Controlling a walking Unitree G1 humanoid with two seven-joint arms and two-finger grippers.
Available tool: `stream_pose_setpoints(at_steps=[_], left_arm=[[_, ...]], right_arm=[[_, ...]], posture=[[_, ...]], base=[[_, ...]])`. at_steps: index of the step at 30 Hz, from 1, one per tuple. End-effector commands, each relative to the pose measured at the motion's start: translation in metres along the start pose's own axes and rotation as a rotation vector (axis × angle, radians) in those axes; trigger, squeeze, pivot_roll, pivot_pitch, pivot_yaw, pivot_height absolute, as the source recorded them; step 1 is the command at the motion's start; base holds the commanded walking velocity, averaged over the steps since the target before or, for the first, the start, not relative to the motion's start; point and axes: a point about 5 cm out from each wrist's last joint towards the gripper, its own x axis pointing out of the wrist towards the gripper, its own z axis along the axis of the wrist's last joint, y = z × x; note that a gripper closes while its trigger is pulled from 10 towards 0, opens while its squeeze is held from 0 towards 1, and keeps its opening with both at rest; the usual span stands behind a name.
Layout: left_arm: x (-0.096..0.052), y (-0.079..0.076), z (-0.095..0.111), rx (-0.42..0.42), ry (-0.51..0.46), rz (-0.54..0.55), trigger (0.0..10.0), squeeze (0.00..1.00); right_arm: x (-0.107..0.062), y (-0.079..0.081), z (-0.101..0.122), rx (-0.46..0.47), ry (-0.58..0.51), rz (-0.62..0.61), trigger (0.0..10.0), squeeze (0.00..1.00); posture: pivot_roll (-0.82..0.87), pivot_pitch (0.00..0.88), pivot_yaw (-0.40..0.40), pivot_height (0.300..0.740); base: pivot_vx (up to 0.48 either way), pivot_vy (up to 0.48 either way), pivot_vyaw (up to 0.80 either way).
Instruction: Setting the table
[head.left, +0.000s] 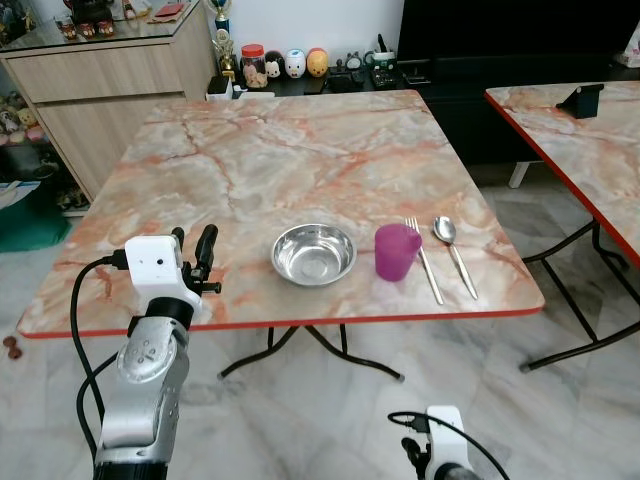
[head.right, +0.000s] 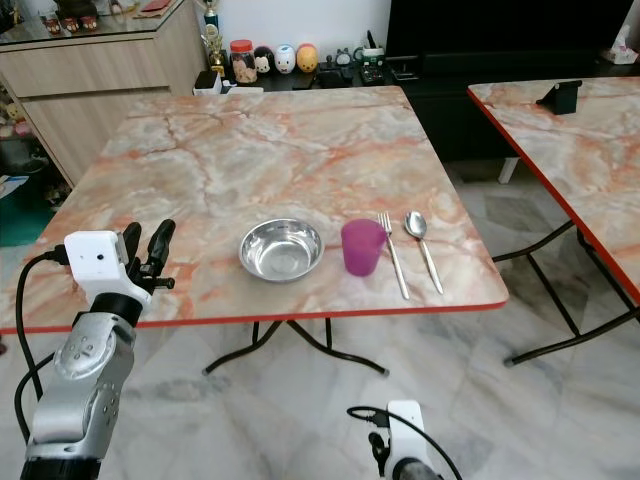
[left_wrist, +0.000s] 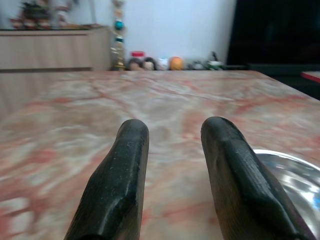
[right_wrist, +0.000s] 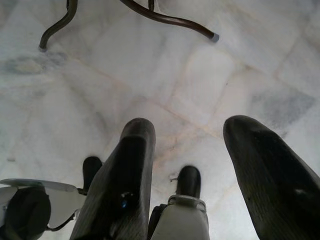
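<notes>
Marble table (head.left: 300, 160) edge: left tool (head.left: 193, 252) parted, empty.

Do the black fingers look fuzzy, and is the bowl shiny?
Left wrist view: the left tool's fingers look fairly sharp, but the table looks soft. Left eye view: sharp, with bright glints inside the steel bowl.

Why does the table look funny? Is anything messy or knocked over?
Nothing stands out. The bowl, purple cup, fork and spoon sit neatly in a row, nothing spilled.
</notes>
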Motion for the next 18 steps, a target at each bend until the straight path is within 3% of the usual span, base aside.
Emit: stream_pose_setpoints(at_steps=[1,9,18], left_arm=[[-0.0003,-0.0038,0.0035,-0.009,-0.008,-0.021,10.0,0.0],[-0.0013,-0.0045,0.0025,-0.017,0.0,-0.028,10.0,0.0],[-0.0027,-0.0044,0.0026,-0.019,-0.002,-0.025,10.0,0.0]], right_arm=[[-0.0002,-0.0011,-0.0014,0.003,0.011,-0.008,10.0,0.0],[-0.0003,-0.0022,-0.0008,-0.007,0.008,-0.011,10.0,0.0],[-0.0004,-0.0026,-0.0002,-0.004,-0.001,-0.012,10.0,0.0]], posture=[[-0.02,0.0,0.037,0.74],[-0.02,0.0,0.034,0.736],[-0.02,0.0,0.032,0.723]], base=[[0.0,0.0,-0.54],[0.0,0.0,-0.49],[0.027,0.0,0.0]])
